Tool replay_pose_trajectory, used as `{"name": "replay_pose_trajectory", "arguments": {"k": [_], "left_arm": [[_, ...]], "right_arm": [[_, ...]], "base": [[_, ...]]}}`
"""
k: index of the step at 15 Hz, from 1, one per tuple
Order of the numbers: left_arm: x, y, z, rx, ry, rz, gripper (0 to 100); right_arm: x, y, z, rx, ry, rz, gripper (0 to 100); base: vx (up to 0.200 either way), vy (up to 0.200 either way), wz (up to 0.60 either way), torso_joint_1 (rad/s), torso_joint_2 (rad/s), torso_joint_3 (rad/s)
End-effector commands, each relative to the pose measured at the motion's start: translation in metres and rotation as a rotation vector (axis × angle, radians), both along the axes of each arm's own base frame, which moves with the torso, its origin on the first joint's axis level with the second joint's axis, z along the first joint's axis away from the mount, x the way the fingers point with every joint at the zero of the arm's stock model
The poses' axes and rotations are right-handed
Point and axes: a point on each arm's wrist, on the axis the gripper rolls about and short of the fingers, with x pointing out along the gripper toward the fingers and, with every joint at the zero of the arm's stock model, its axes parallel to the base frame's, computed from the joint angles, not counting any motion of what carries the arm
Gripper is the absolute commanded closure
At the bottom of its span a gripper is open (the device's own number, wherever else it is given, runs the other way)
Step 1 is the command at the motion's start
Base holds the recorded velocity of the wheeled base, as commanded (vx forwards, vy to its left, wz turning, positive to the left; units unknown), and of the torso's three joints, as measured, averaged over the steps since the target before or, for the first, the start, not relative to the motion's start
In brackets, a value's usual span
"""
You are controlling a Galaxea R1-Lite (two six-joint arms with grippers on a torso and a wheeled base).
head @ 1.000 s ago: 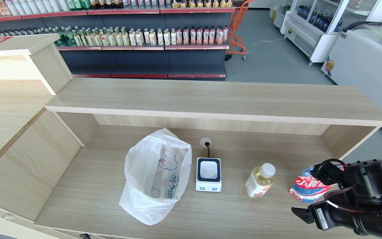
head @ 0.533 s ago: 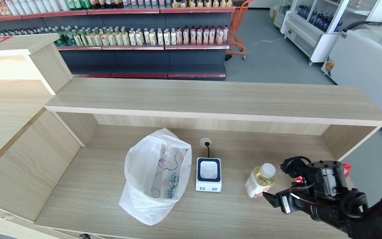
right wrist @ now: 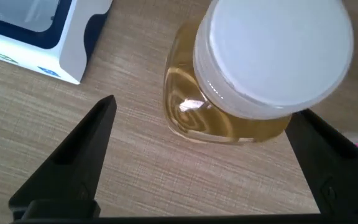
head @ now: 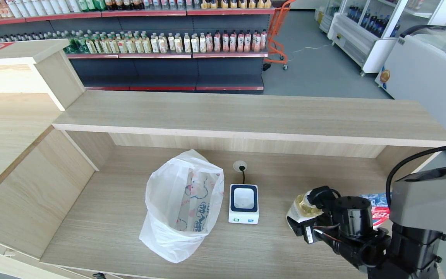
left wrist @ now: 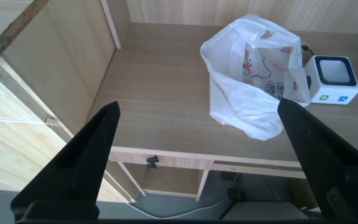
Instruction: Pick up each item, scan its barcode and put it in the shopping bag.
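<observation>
— Head view first. Where to look for the bottle (head: 299,211)?
— Just right of the scanner (head: 243,203), on the counter (head: 246,252), standing upright by the look of it. Half hidden under the right gripper (head: 308,214), poised over it.
— And past that?
— Farther right of the scanner again, a red-and-blue snack packet (head: 378,211). Close on the scanner's left, the shopping bag (head: 168,232), mouth agape, holding nothing.
— Left wrist view?
— Left gripper (left wrist: 197,104) spread wide, holding nothing, hanging well off on the bag side of the scanner (left wrist: 333,78), above the counter's near edge. Shopping bag (left wrist: 244,109) slumped but open, with nothing inside.
— Right wrist view?
— Looking down on the white cap (right wrist: 272,53) of the bottle (right wrist: 194,115), pale yellow liquid beneath. Right gripper (right wrist: 202,112) wide apart, straddling the bottle without visible contact. Corner of the scanner (right wrist: 36,37) close by.
— Handling?
— Probably near full, so fairly heavy for its size. Stiff plastic, smooth, likely slick around the label. Best taken around the body below the shoulder, not by the cap. As for the bag: thin, soft, apt to sag shut at the mouth.
</observation>
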Motion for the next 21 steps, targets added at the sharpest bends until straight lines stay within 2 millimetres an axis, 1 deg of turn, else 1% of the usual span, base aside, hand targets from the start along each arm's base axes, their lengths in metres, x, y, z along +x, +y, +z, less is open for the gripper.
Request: {"name": "replay_pose_trajectory", "arguments": {"k": [1,5,8,10,11,14,15,18,21], "left_arm": [[0.000,0.000,0.000,0.000,0.001,0.001,0],[0.000,0.000,0.000,0.000,0.001,0.001,0],[0.000,0.000,0.000,0.000,0.000,0.001,0],[0.000,0.000,0.000,0.000,0.000,0.001,0],[0.000,0.000,0.000,0.000,0.000,0.001,0],[0.000,0.000,0.000,0.000,0.001,0.001,0],[0.000,0.000,0.000,0.000,0.001,0.001,0],[0.000,0.000,0.000,0.000,0.000,0.001,0],[0.000,0.000,0.000,0.000,0.001,0.001,0]], "right_arm": [[0.006,0.005,-0.019,-0.029,0.008,0.015,0],[0.017,0.011,-0.021,-0.043,-0.037,0.031,0],[0.036,0.020,-0.028,-0.043,-0.089,0.041,0],[0.047,0.027,-0.028,-0.042,-0.131,0.053,0],[0.050,0.030,-0.028,-0.036,-0.144,0.058,0],[0.051,0.032,-0.031,-0.035,-0.138,0.064,0],[0.052,0.032,-0.031,-0.035,-0.138,0.064,100],[0.055,0.033,-0.026,-0.024,-0.158,0.062,100],[0.055,0.033,-0.025,-0.017,-0.162,0.059,100]], "base": [[0.000,0.000,0.00,0.000,0.00,0.000],[0.000,0.000,0.00,0.000,0.00,0.000],[0.000,0.000,0.00,0.000,0.00,0.000],[0.000,0.000,0.00,0.000,0.00,0.000],[0.000,0.000,0.00,0.000,0.00,0.000],[0.000,0.000,0.00,0.000,0.00,0.000],[0.000,0.000,0.00,0.000,0.00,0.000],[0.000,0.000,0.00,0.000,0.00,0.000],[0.000,0.000,0.00,0.000,0.00,0.000]]}}
